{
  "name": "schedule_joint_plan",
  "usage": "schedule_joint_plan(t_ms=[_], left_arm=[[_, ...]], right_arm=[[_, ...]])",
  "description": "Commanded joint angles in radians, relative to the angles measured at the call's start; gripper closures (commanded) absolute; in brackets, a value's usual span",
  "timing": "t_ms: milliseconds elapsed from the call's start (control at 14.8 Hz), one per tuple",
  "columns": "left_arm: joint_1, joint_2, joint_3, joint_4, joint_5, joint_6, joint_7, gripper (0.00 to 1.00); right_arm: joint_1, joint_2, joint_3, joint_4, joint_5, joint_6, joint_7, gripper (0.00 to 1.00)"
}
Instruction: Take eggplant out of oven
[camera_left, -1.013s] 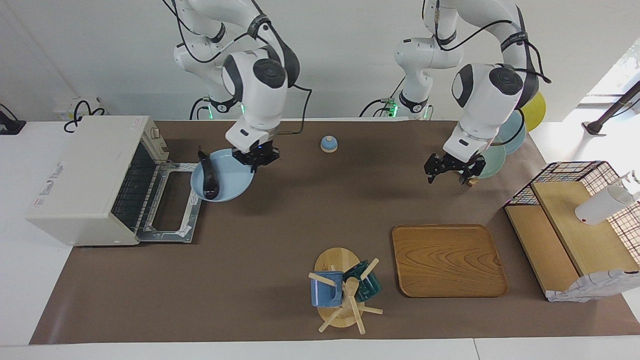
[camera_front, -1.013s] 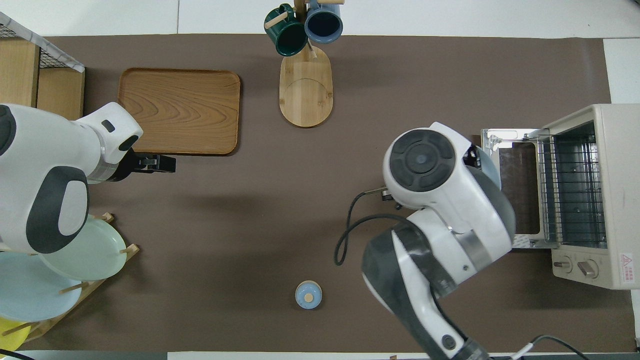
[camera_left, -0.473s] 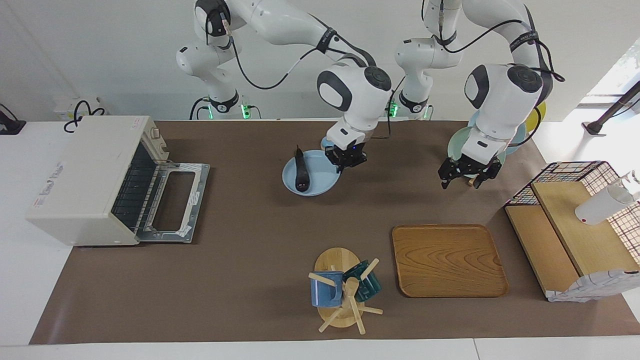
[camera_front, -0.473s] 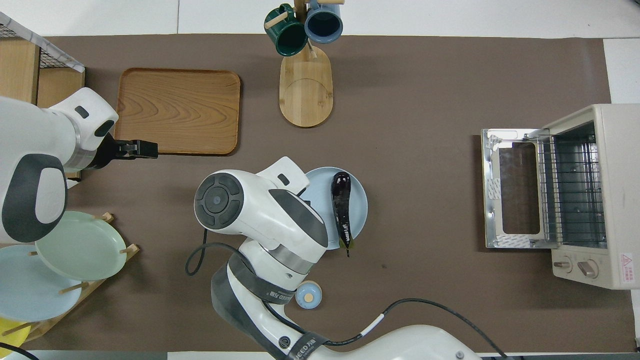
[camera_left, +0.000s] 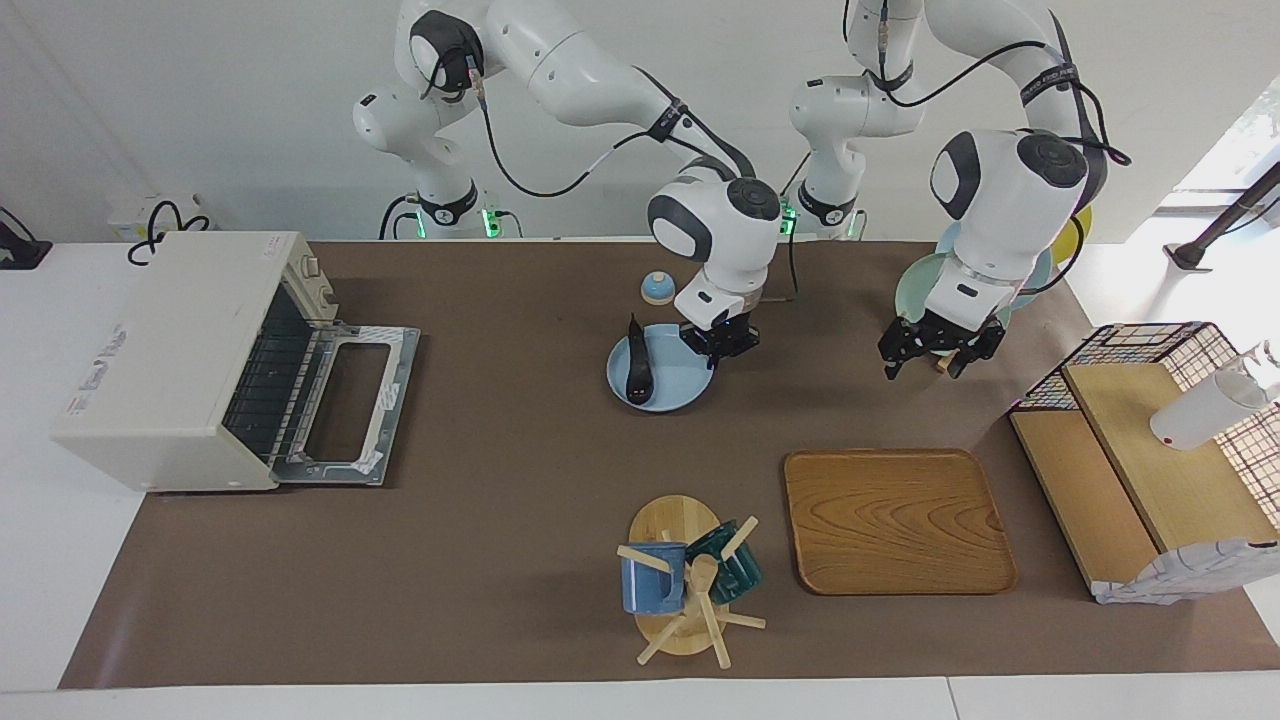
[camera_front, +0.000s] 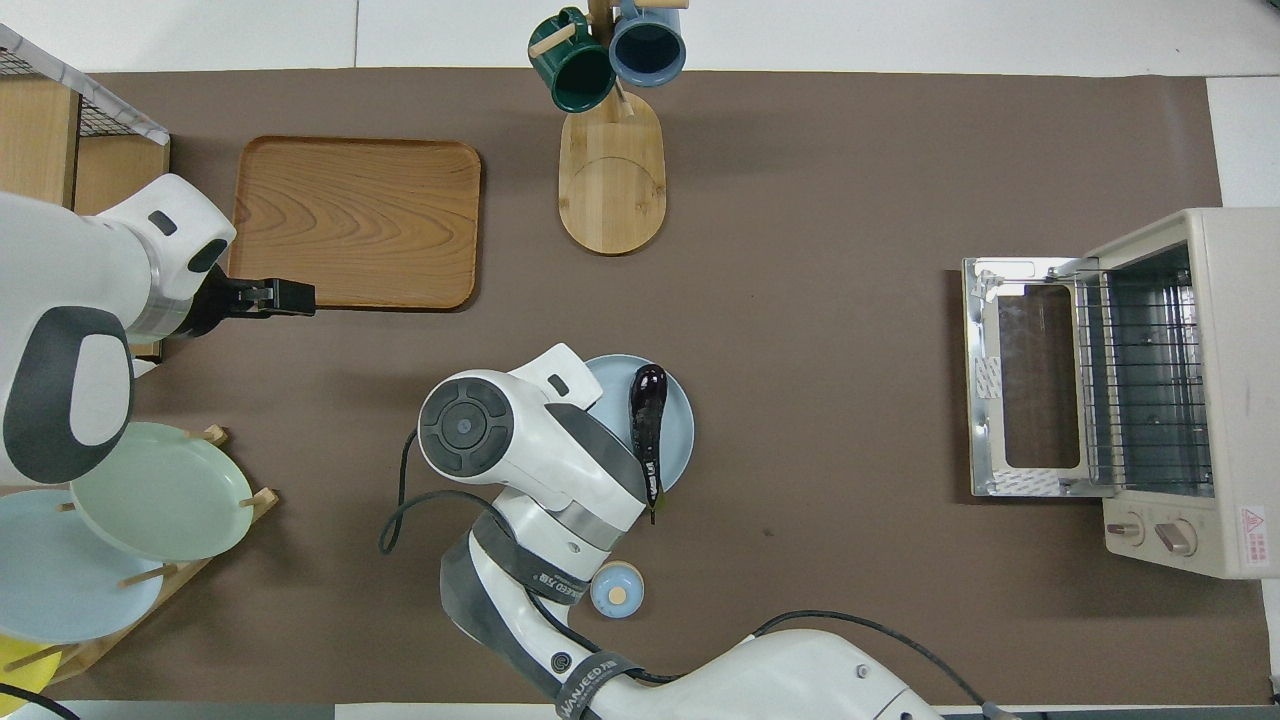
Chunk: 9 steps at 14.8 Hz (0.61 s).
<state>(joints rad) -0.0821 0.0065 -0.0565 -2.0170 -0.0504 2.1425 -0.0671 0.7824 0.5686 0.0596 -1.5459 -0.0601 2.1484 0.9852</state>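
The eggplant (camera_left: 637, 365), dark and slender, lies on a light blue plate (camera_left: 668, 392) at the middle of the table; both also show in the overhead view, the eggplant (camera_front: 647, 420) on the plate (camera_front: 675, 435). My right gripper (camera_left: 722, 340) is shut on the plate's rim at the side toward the left arm's end. I cannot tell whether the plate rests on the table or hangs just above it. The cream oven (camera_left: 165, 350) stands at the right arm's end, its door (camera_left: 350, 400) folded down open and its rack (camera_front: 1140, 385) bare. My left gripper (camera_left: 925, 358) waits open beside the plate rack.
A wooden tray (camera_left: 895, 520) and a mug tree (camera_left: 690, 585) with two mugs lie farther from the robots. A small blue bell (camera_left: 657, 288) sits nearer to the robots than the plate. A plate rack (camera_front: 150, 500) and a wire basket with wooden shelves (camera_left: 1150, 450) stand at the left arm's end.
My right gripper carried the plate with the eggplant from in front of the oven door to the middle of the table. The left gripper shifted slightly toward the plate rack.
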Motion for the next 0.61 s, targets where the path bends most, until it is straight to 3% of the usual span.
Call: schedule_joint_plan(t_ms=[0, 135, 270, 405, 540], left_arm=[[0.005, 0.012, -0.002, 0.015, -0.020, 0.008, -0.008, 0.00], [-0.001, 0.012, -0.002, 0.015, -0.022, 0.010, -0.013, 0.00], [-0.011, 0.015, -0.003, 0.015, -0.040, 0.010, -0.014, 0.00], [-0.030, 0.020, -0.009, 0.018, -0.080, 0.005, -0.022, 0.00], [-0.120, 0.023, -0.009, 0.015, -0.094, 0.010, -0.113, 0.00]], right_arm=[[0.004, -0.041, 0.005, 0.031, 0.010, -0.023, 0.017, 0.52], [-0.029, -0.071, -0.001, 0.081, -0.045, -0.169, -0.034, 0.55], [-0.090, -0.148, -0.003, 0.043, -0.087, -0.260, -0.138, 0.70], [-0.182, -0.215, -0.003, -0.049, -0.128, -0.304, -0.282, 0.96], [-0.270, -0.283, -0.003, -0.181, -0.135, -0.282, -0.350, 1.00]])
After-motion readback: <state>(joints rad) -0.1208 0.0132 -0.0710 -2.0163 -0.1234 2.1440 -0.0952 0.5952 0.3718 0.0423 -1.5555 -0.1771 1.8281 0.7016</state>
